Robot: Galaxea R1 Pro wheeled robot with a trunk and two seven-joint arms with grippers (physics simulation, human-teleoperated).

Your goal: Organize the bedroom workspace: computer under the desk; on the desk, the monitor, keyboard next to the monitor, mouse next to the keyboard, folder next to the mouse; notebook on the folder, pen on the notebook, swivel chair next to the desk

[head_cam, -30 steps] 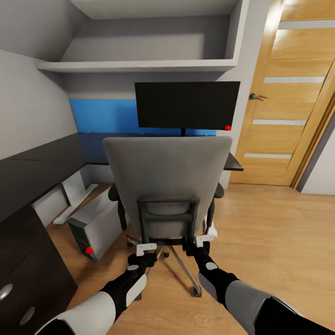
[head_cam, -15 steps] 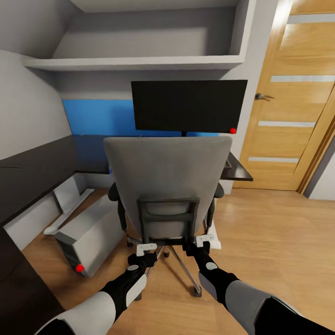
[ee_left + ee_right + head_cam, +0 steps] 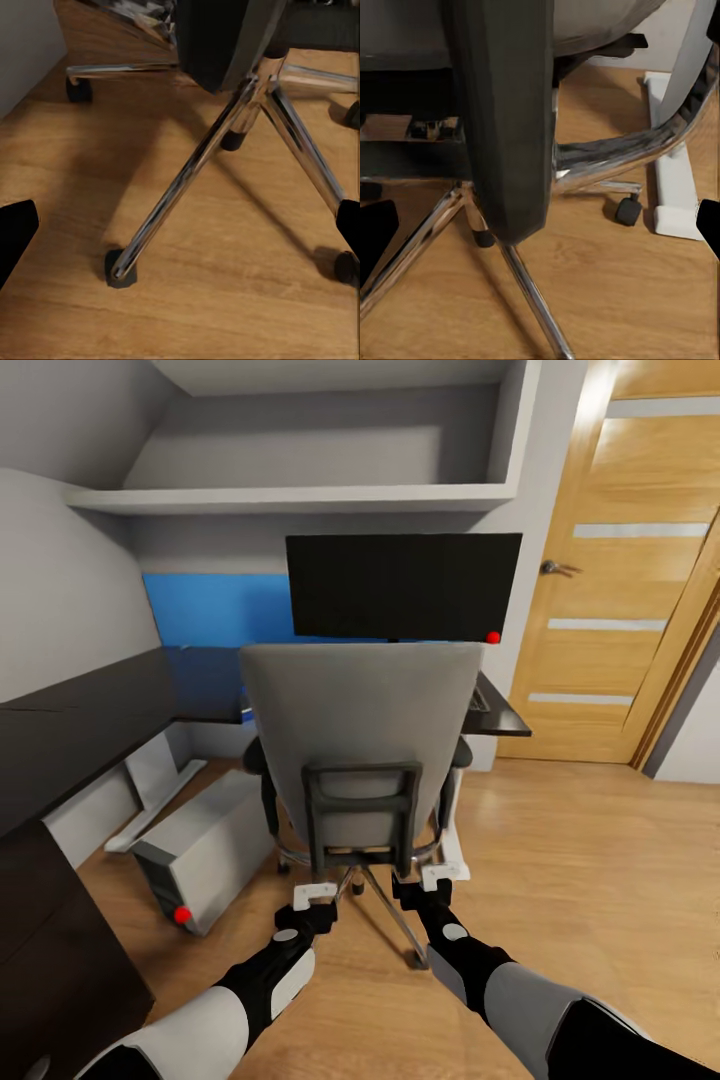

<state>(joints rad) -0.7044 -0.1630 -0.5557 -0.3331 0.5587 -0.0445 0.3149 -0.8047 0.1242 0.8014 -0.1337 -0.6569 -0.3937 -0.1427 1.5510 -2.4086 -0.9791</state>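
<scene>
Head view: both grippers, left (image 3: 314, 895) and right (image 3: 436, 877), jaws spread, empty, low behind chair (image 3: 362, 740), likely to push it deskward (image 3: 500, 712).

Swivel chair (image 3: 362, 735): grey upholstered back facing the camera, black bracket low on the back, chrome star base on black castors; upright, in front of the desk.
Monitor (image 3: 403, 586): wide black flat screen, upright on the desk, behind the chair's back.
Desk (image 3: 100, 710): black top, bright blue back panel, white pedestal legs.
Computer (image 3: 205, 850): light grey tower with a darker end face, standing on the wood floor under the desk's edge, just beside the chair.
</scene>
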